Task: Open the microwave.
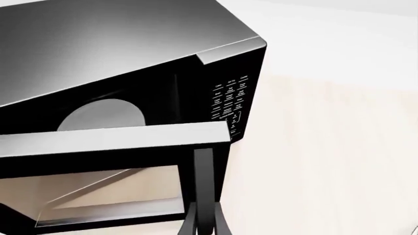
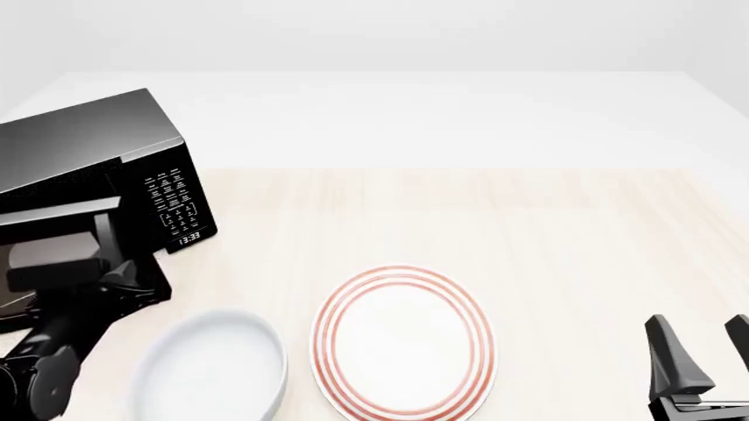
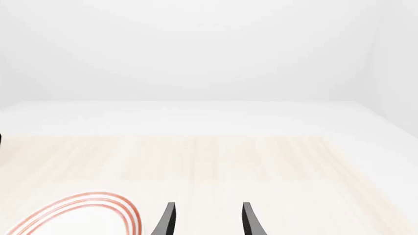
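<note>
- The microwave [image 2: 94,167] sits at the worktop's [image 2: 562,237] far left, its door [image 1: 111,139] swung partly open, the white turntable [image 1: 101,115] visible inside.
- The left end effector [image 1: 203,223] is clenched on the vertical bar handle [image 1: 203,171]; best to pull along the door's arc, not straight.
- The right end effector [image 2: 702,351] idles, released, beside a red-rimmed plate [image 2: 404,342].

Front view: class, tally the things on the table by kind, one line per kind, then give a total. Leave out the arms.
microwave: 1
white bowl: 1
red-ringed plate: 1
Total: 3
</note>
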